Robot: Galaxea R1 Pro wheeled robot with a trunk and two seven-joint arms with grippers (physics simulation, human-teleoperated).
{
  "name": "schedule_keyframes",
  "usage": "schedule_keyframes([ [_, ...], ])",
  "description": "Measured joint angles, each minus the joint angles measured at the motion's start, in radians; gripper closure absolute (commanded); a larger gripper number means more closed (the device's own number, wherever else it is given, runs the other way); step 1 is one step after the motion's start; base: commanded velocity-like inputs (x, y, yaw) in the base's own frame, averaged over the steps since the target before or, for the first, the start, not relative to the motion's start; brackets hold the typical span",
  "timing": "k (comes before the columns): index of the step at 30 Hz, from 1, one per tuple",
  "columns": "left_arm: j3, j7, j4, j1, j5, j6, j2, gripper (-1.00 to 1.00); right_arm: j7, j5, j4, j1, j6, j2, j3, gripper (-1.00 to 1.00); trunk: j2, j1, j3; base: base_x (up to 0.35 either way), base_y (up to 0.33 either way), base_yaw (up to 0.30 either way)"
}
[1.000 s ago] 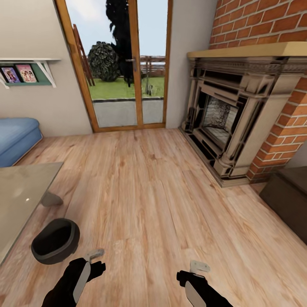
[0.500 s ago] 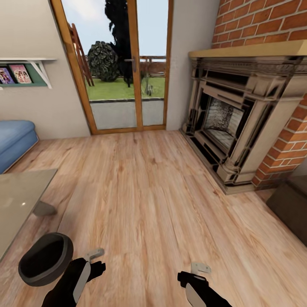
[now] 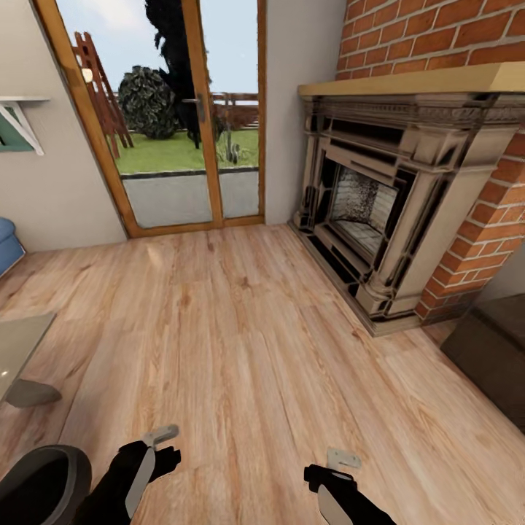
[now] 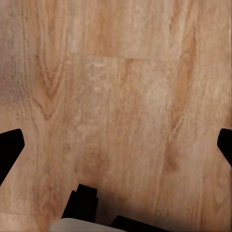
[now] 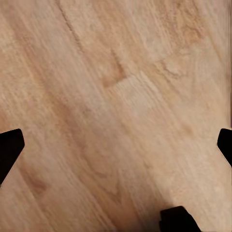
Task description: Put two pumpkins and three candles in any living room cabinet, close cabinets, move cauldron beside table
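Observation:
The black cauldron (image 3: 38,484) sits on the wood floor at the head view's bottom left corner, partly cut off, just beside my left arm (image 3: 138,470). A corner of the grey-green table (image 3: 16,344) with one block leg shows at the left edge, a short way beyond the cauldron. The end of the dark brown cabinet (image 3: 490,348) stands at the right edge, past the fireplace. My left gripper (image 4: 117,146) and right gripper (image 5: 116,145) both hang open over bare floor, fingertips wide apart and nothing between them. No pumpkins or candles are in view.
A brick fireplace (image 3: 379,211) with a stone surround juts out at the right. Glass patio doors (image 3: 179,124) stand straight ahead. A wide stretch of wood floor (image 3: 240,343) lies between them and me.
The camera has swung to the right: the cauldron, table and sofa slid toward the picture's left edge. Both arms keep the same pose.

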Motion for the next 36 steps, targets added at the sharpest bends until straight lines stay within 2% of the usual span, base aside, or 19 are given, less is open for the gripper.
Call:
schedule_keyframes([
  [6,-0.001,0.000,0.000,0.000,0.000,0.000,0.000,-1.00,0.000,0.000,0.000,0.000,0.000,0.000,0.000,-1.00,0.000,0.000,-0.003,0.124,0.000,-0.266],
  [29,-0.002,0.000,0.000,0.000,0.000,-0.001,0.000,-1.00,-0.001,0.000,0.009,0.000,-0.004,-0.002,-0.002,-1.00,0.000,0.000,-0.007,0.004,0.000,-0.276],
  [36,-0.002,0.000,0.000,0.000,-0.001,0.000,0.000,-1.00,-0.001,-0.007,0.010,0.000,-0.029,-0.004,-0.003,-1.00,0.000,0.000,-0.007,0.000,0.000,-0.283],
])
